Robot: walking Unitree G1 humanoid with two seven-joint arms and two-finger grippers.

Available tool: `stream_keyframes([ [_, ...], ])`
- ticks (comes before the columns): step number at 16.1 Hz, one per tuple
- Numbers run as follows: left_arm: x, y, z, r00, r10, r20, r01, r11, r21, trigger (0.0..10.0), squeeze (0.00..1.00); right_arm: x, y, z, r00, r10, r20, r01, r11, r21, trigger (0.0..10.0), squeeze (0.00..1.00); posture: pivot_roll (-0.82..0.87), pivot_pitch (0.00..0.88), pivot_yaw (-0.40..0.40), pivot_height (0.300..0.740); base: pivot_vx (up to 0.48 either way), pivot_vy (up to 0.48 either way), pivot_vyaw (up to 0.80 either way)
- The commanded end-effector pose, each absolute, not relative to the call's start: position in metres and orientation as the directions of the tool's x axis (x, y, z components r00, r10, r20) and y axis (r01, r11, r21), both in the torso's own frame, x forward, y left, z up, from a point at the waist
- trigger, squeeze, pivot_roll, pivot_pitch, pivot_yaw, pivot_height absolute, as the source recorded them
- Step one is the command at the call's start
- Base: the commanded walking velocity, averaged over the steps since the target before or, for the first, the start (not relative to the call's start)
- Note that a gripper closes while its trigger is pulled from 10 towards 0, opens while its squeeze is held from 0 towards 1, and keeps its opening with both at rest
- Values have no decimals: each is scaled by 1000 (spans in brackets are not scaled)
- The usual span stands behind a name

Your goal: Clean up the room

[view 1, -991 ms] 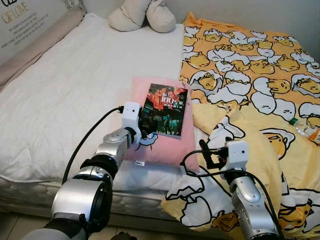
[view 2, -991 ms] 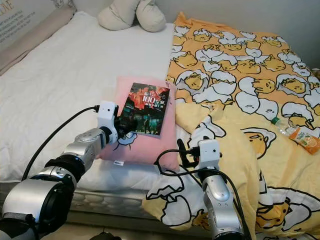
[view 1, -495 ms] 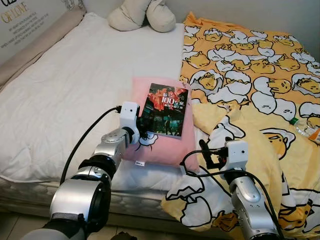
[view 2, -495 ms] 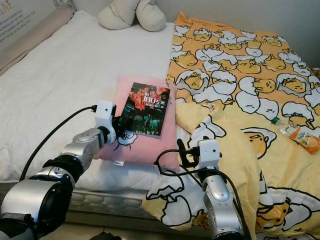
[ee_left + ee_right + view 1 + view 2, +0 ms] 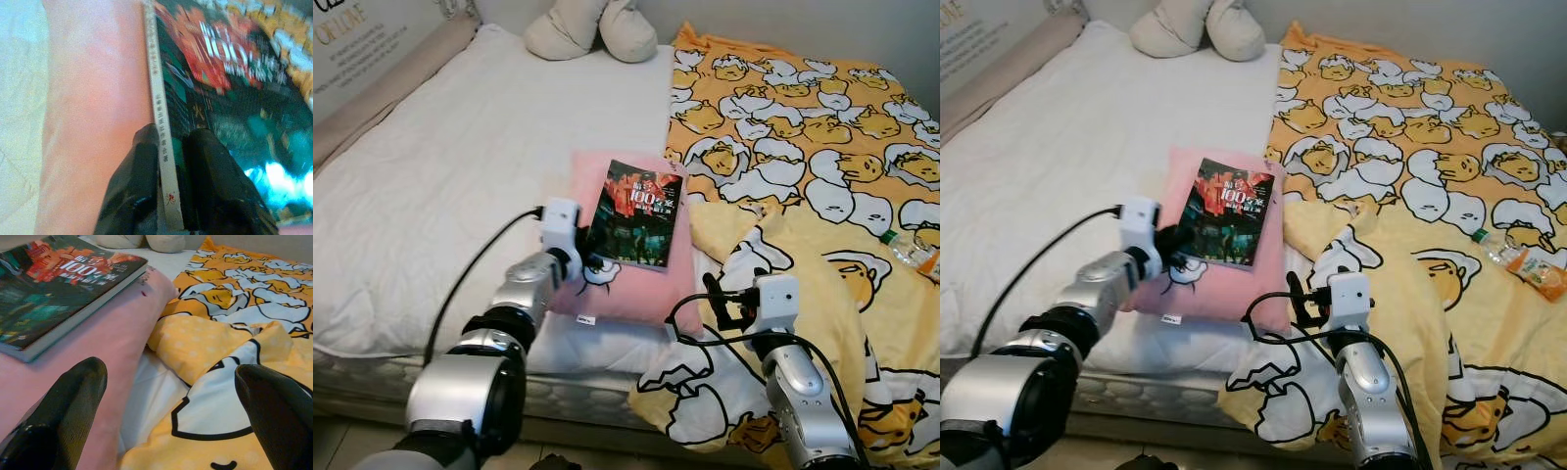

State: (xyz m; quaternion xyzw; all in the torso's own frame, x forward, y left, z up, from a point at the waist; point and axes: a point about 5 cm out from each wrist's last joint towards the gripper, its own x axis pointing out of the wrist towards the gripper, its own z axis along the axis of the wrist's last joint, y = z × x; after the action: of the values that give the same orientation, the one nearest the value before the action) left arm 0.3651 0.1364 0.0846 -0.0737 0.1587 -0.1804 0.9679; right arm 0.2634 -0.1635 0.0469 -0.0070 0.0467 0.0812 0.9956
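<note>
Left wrist view: our left hand (image 5: pixel 168 147) clamps the book (image 5: pixel 230 93) at its spine's near end. Its long axis runs away from us across the pink pillow (image 5: pixel 636 284). Our right hand (image 5: pixel 171 396) hovers spread apart beside it.

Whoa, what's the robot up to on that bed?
It is tidying the room. Its left gripper has closed its two black fingers on the spine edge of a book lying on a pink pillow. Its right gripper hangs open beside the pillow, above the yellow blanket. A bottle lies farther right.
</note>
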Motion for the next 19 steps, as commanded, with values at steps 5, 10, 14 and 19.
stream_keyframes([
  [5,383,163,138,934,-354,-45,340,922,-184,0,0,265,-163,49,984,157,-86,-159,987,-8,10000,0,-135,0,1,740,0,0,0],
  [10,374,215,174,960,-224,166,239,968,-81,0,0,265,-166,51,986,148,-82,-149,989,-11,10000,0,-127,0,0,740,0,0,0],
  [14,367,217,156,977,-183,107,186,982,-23,10000,0,270,-163,52,984,161,-81,-162,987,-11,10000,0,-108,0,-12,740,-61,315,0],
  [19,366,204,143,977,-205,53,204,979,14,10000,0,272,-163,53,984,163,-78,-164,986,-14,10000,0,-117,0,-9,740,0,462,0],
])
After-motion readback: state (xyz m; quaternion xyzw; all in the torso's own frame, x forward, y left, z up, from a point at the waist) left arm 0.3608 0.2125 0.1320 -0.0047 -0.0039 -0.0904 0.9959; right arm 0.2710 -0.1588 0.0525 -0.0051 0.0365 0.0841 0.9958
